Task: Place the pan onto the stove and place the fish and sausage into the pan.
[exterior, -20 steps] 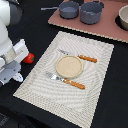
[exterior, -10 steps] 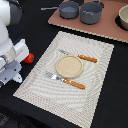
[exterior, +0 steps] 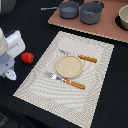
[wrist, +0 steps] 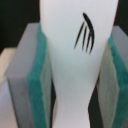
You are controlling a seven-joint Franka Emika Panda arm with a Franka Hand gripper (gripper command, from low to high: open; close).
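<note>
Fish [wrist: 75,60] clamped between the green pads [wrist: 37,90] of the claw [wrist: 75,75], seen close in the wrist view: white, waisted body with dark fin marks, filling the gap between the pads, both apparently pressing its sides. Jaws closed just to the fish's width, holding nothing else.

Judged the step in hand: carrying the fish to the pan. Pan [exterior: 69,9] already on the stove [exterior: 100,30], toward the exterior view's left of the board, thin handle pointing to that view's left, just beside the pot [exterior: 91,12]. Nothing visible inside the pan from this angle.

Arm [exterior: 10,50] at the exterior view's left edge, claw itself hard to make out there; fish not discernible in that view. Well apart from the pan, with the placemat [exterior: 35,80], its plate [exterior: 68,66] and cutlery lying off to one side of the route.

Sausage [exterior: 27,57] on the dark table, just beside the arm, not yet picked.

Next move, as judged: lift clear, travel across toward the stove, centre over the pan rather than the pot, lower and release. Afterwards, back for the sausage.
</note>
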